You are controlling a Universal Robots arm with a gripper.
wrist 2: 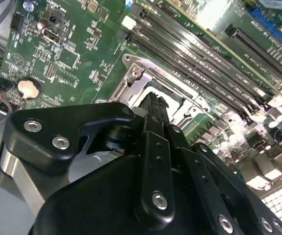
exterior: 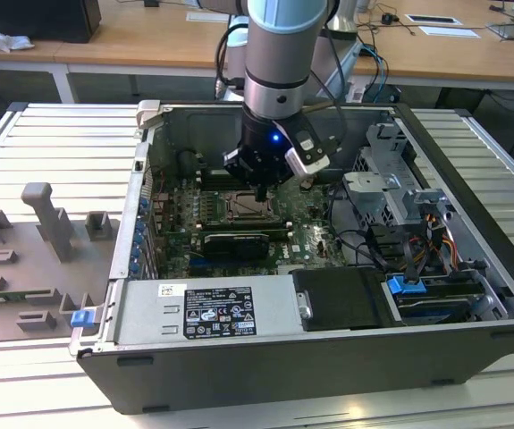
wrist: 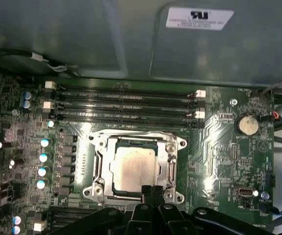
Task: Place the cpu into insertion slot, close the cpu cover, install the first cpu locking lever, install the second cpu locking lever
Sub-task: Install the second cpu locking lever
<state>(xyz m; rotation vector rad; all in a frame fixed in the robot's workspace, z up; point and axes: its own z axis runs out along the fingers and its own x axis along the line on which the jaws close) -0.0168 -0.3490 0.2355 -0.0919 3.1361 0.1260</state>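
My hand [wrist: 152, 190] is pinched shut, holding nothing, at the edge of the cpu cover [wrist: 137, 141], which lies flat over the cpu [wrist: 134, 168].

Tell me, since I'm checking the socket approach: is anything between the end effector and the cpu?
Nothing visible. In the first wrist view the end effector sits at the edge of the cpu cover, and the cpu lies seated in the insertion slot, its face exposed through the cut-out.

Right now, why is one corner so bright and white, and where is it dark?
In the second wrist view, glare washes out the memory slots. In the first wrist view, the cpu is evenly lit and the case wall behind looks dim. In the exterior view, a blue light glows on the end effector.
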